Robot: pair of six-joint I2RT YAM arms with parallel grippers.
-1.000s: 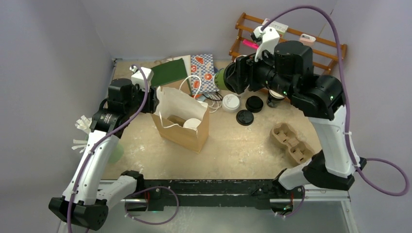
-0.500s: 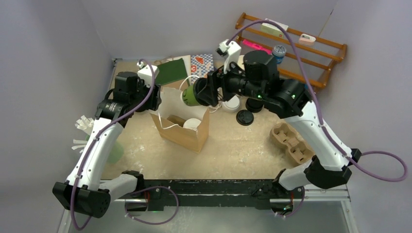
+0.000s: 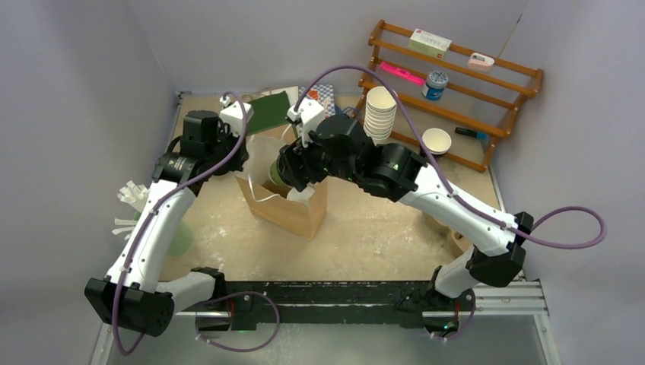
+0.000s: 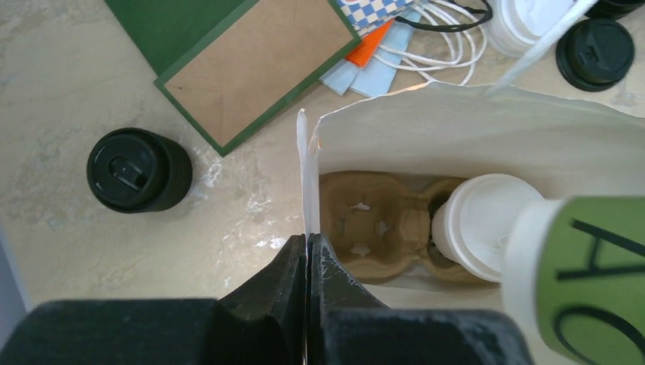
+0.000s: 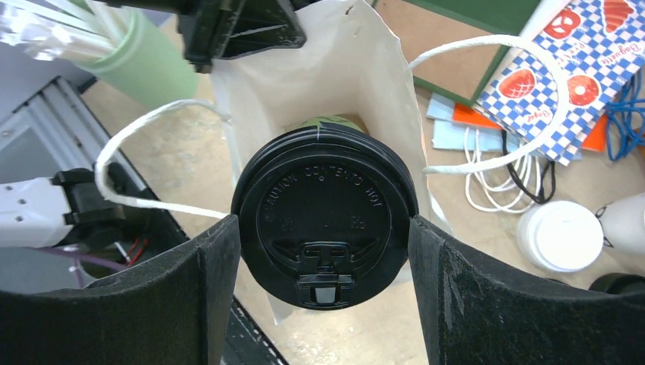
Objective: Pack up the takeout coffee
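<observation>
A brown paper bag (image 3: 293,209) stands open at mid-table. My left gripper (image 4: 306,245) is shut on the bag's left rim (image 4: 303,175); it also shows in the top view (image 3: 240,156). Inside the bag a cardboard carrier (image 4: 373,224) holds the white-lidded coffee cup (image 4: 483,228). My right gripper (image 5: 325,251) is shut on the green-sleeved coffee cup by its black lid (image 5: 325,209), just above the bag's mouth (image 5: 304,84). The green cup shows at the right in the left wrist view (image 4: 582,281) and in the top view (image 3: 275,176).
A black cup with a black lid (image 4: 137,169) stands on the table left of the bag. Loose white (image 4: 525,23) and black (image 4: 595,49) lids, cords and a checkered bag (image 5: 578,68) lie behind it. A stack of white cups (image 3: 379,114) and a wooden rack (image 3: 456,76) stand at back right.
My right arm has swung left and down from the back right, carrying the green cup to just over the bag's mouth. My left gripper has just closed on the rim.
</observation>
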